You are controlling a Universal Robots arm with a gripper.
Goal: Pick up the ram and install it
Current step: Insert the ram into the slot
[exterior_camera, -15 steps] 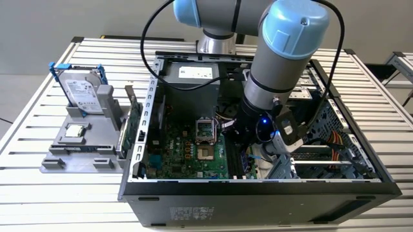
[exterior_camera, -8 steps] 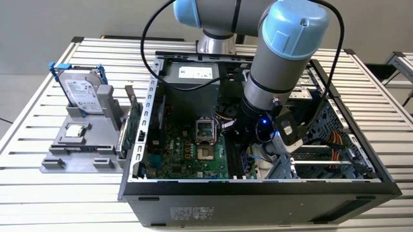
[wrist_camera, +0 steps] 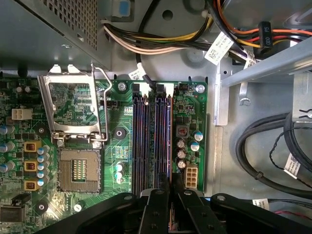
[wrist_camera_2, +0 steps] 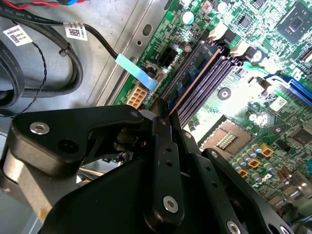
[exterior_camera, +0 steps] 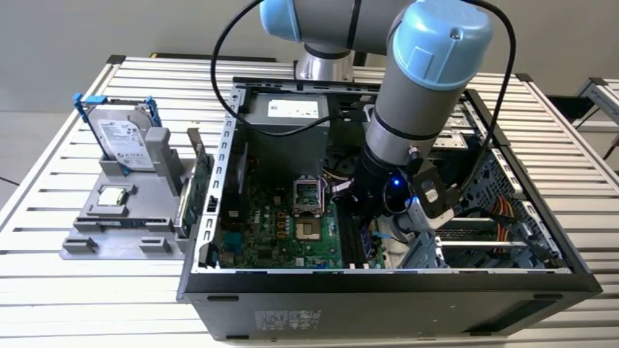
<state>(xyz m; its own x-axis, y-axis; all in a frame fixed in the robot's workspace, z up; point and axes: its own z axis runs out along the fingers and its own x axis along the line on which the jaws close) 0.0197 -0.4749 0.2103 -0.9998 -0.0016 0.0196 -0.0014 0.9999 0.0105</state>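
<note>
In the second wrist view the ram [wrist_camera_2: 192,73], a thin dark blue stick with a copper-coloured edge, stands on edge in the outermost of the motherboard's memory slots [wrist_camera_2: 214,78]. In the first wrist view the ram [wrist_camera: 169,136] shows edge-on as a thin line beside the dark slots [wrist_camera: 141,141]. My gripper [wrist_camera: 169,195] is shut on the near end of the stick, with its black fingers [wrist_camera_2: 163,141] pressed together around it. In the exterior view the arm's wrist [exterior_camera: 406,130] reaches down into the open computer case [exterior_camera: 387,279], over the board's right side.
An open CPU socket [wrist_camera: 75,168] with its raised metal frame [wrist_camera: 73,109] sits beside the slots. Black cables [wrist_camera: 263,146] and a wire bundle [wrist_camera: 161,44] lie close by. Left of the case, a grey fixture [exterior_camera: 82,243] holds a hard drive [exterior_camera: 124,134] and a small silver chip [exterior_camera: 114,194].
</note>
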